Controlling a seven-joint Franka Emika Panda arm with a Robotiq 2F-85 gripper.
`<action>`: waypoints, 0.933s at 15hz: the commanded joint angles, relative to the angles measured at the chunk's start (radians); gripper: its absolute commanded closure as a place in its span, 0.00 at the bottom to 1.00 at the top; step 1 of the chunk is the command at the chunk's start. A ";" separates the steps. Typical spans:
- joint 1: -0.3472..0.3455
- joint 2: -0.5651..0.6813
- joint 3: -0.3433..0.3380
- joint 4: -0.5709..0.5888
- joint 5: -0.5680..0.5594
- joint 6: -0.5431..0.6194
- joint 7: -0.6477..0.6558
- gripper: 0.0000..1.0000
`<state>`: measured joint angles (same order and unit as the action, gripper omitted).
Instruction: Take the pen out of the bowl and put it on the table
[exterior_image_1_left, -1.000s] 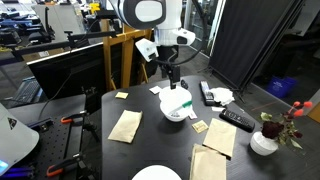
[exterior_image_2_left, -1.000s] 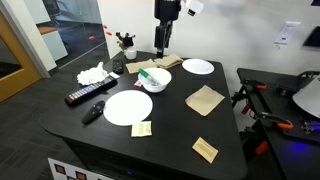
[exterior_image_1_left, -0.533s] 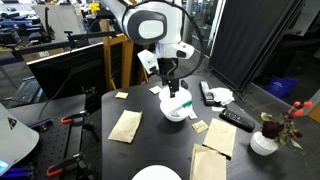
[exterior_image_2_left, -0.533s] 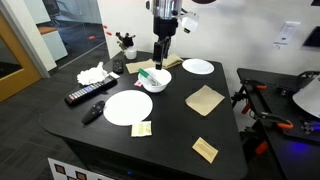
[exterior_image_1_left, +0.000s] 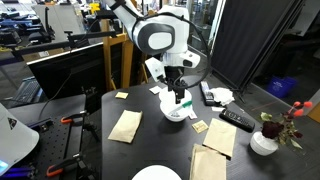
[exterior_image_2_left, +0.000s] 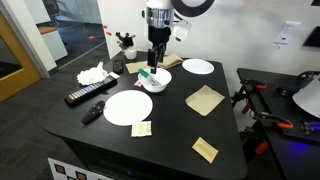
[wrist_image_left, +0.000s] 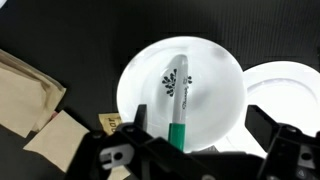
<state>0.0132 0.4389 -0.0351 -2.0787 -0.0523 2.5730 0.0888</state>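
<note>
I have the gripper (wrist_image_left: 196, 158) poised straight above the white bowl (wrist_image_left: 225, 75), jaws spread wide and nothing between them; in an exterior view it hangs just over the rim (exterior_image_2_left: 153, 64), not yet down inside. The bowl stands on the dark table (wrist_image_left: 70, 30) toward its far edge as that exterior view shows it, with a flat white plate (wrist_image_left: 285, 90) just beside it and brown paper napkins (wrist_image_left: 25, 95) near on the other side. The green pen (wrist_image_left: 177, 105) lies inside the bowl, leaning across the hollow. In the wrist view its long axis runs top to bottom, so it passes between my two fingers and at right angles to the line on which they close; that is the alignment I want. It sits a little off centre, toward the finger on the napkin side. My judgement is a small sideways nudge, then a straight descent and a pinch across the green barrel. The risk is a finger catching the bowl's wall.
</note>
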 joint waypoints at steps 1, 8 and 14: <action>0.017 0.061 -0.022 0.072 -0.007 -0.002 0.048 0.00; 0.018 0.139 -0.031 0.152 0.003 -0.029 0.075 0.00; 0.018 0.177 -0.033 0.184 0.009 -0.046 0.083 0.11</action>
<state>0.0173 0.5963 -0.0520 -1.9327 -0.0507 2.5673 0.1458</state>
